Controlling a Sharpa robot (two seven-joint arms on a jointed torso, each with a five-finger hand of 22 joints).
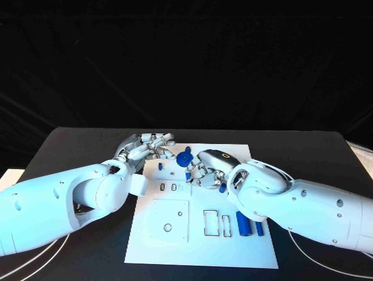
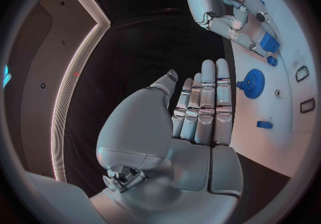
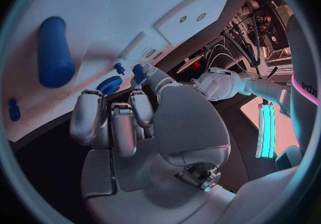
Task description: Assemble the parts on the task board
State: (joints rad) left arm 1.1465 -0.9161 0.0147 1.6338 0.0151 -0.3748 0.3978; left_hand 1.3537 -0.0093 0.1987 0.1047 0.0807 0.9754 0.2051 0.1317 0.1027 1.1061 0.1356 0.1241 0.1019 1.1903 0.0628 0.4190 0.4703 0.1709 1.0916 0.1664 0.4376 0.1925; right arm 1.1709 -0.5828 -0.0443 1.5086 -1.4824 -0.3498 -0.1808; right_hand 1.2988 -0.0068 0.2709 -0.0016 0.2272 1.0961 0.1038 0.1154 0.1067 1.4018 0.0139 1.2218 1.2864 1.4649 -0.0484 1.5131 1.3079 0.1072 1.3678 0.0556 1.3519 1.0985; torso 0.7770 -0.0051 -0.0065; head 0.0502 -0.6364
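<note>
1. Head view: both hands work the far end of the task board. The blue gear lies between them; two blue bars wait near you.
2. Left wrist view: your left robot hand is released, fingers straight, beside the gear.
3. Right wrist view: your right robot hand seems to pinch a small blue piece. Next: seat it squarely.

Cool bluish light washes the white arms, the backdrop sits near black, and the wrist views bend hard at their dark rims
</note>
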